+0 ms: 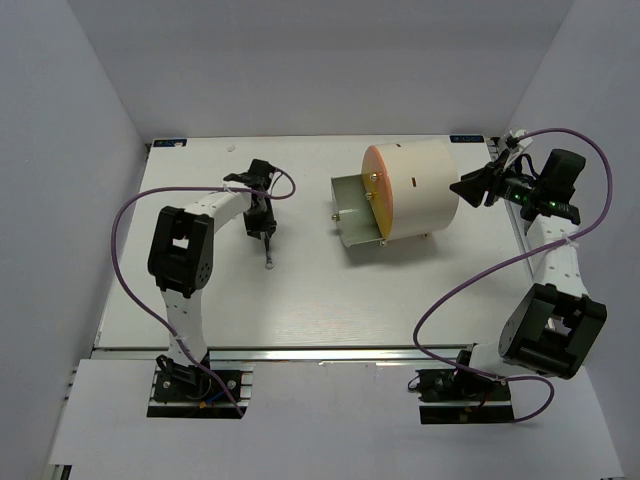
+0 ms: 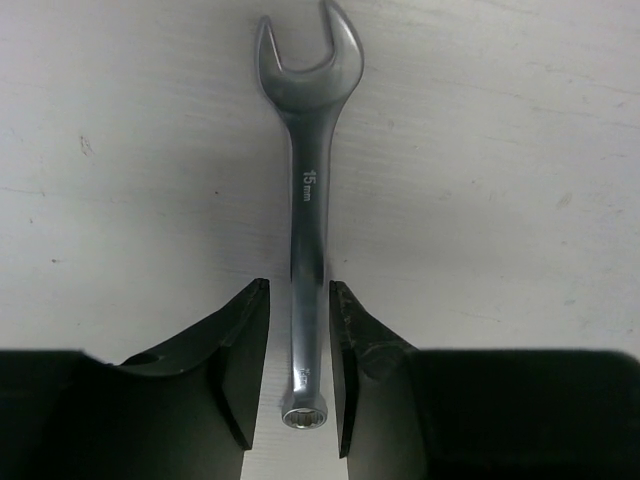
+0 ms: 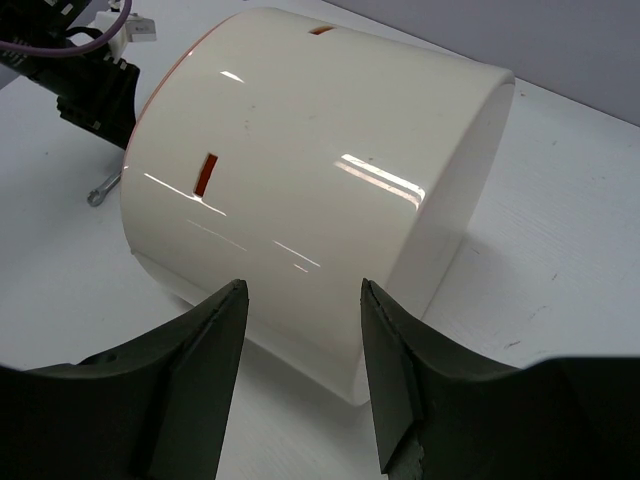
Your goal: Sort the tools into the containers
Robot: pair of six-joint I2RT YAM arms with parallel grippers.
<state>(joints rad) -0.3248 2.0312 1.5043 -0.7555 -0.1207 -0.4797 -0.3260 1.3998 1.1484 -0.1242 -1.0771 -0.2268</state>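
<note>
A small silver wrench (image 2: 310, 180) lies flat on the white table (image 1: 300, 310), left of centre and well apart from a large white drum (image 1: 420, 185). The left gripper (image 2: 298, 284) is down over the wrench, its two fingers slightly parted on either side of the shaft near the ring end. A gap shows on one side; the other pad may be touching. A pale grey-green drawer (image 1: 352, 212) sticks out of the drum's orange face. The right gripper (image 3: 303, 290) is partly open and holds nothing, just behind the drum.
</note>
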